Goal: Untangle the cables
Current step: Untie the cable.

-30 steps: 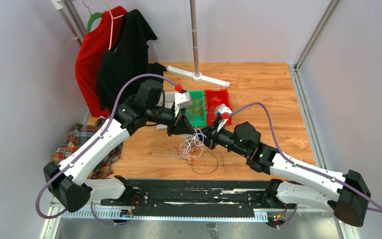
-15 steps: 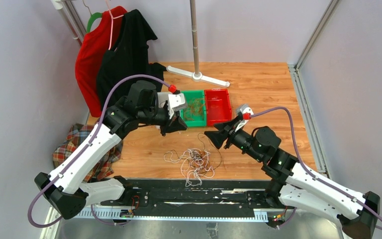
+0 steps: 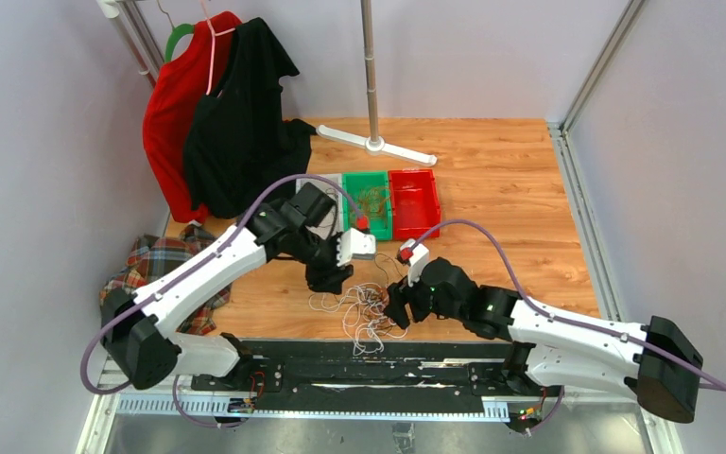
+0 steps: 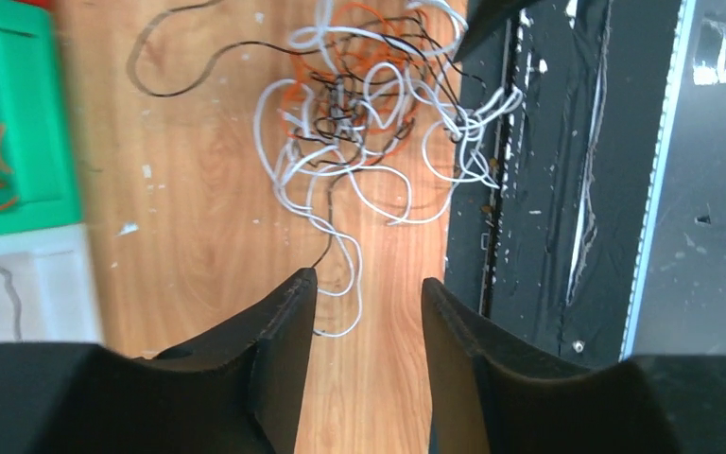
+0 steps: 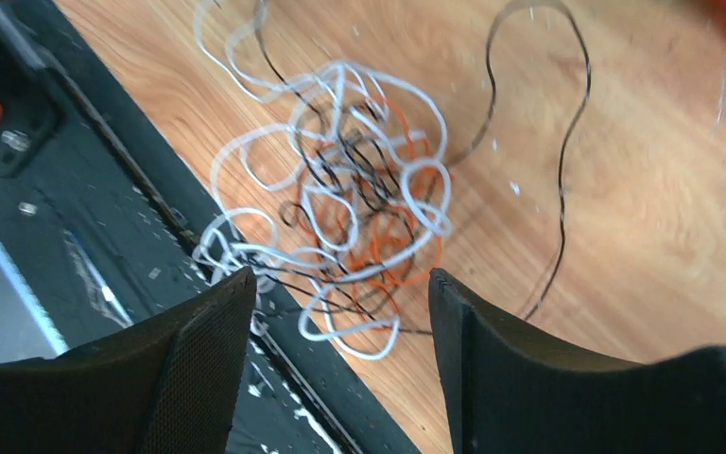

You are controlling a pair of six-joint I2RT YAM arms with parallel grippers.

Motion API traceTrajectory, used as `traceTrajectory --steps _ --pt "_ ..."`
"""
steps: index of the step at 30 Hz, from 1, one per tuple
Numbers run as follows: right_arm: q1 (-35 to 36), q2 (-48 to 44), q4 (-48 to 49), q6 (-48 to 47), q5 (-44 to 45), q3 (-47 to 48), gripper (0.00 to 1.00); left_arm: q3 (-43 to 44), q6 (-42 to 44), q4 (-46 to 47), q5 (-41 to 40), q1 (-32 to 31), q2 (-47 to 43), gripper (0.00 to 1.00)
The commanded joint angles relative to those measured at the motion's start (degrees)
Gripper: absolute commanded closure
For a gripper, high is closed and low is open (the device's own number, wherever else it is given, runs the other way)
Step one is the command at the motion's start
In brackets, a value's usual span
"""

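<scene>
Sitting loose on the wooden table [image 3: 492,189], the cables [image 3: 371,307] make a small messy knot at 6 o'clock, right by the near edge. Left jaws hang at its 10 o'clock, partly open, holding nothing. Right jaws sit at its 3 o'clock, wide open, empty too. Wrist views show what the top one blurs: thin white loops, black squiggles, an orange core, and some loops spilling onto the black plate [image 4: 567,189].

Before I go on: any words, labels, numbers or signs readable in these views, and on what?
None: no word, number or sign can be read in any view.
The green bin, the red bin and the black rail show no label; the rail bears only pale scuffs.
The cables carry no tags that I can see.
</scene>
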Motion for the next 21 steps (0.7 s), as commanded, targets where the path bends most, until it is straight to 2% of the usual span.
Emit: traceTrajectory --steps 1,4,7,13,16,19,21 --pt "0.6 2.2 1.7 2.4 4.2 -3.4 0.35 -0.6 3.7 -0.5 -1.3 -4.1 4.6 0.48" --pt "0.5 4.9 4.8 1.6 7.2 -3.7 0.38 -1.3 3.6 3.0 -1.1 -5.0 8.0 0.45" --pt "-0.6 8.2 8.8 1.1 6.3 -3.5 0.41 -0.9 4.2 5.9 -0.7 -5.5 11.5 0.44" --pt "-1.9 14.7 14.5 3.7 5.0 -4.7 0.6 -4.6 5.1 14.6 -1.3 -5.5 16.7 0.44" --pt "-2.5 15.8 15.6 5.0 5.4 -5.3 0.75 -5.8 4.0 19.2 0.0 -5.6 18.4 0.43" --pt "-3.9 13.8 15.5 6.1 5.6 -6.3 0.98 -7.2 1.3 25.8 1.1 -5.6 19.7 0.43" --pt "-5.2 11.0 16.3 7.4 5.2 -8.0 0.99 -8.3 -0.5 29.9 3.8 -5.5 19.8 0.43"
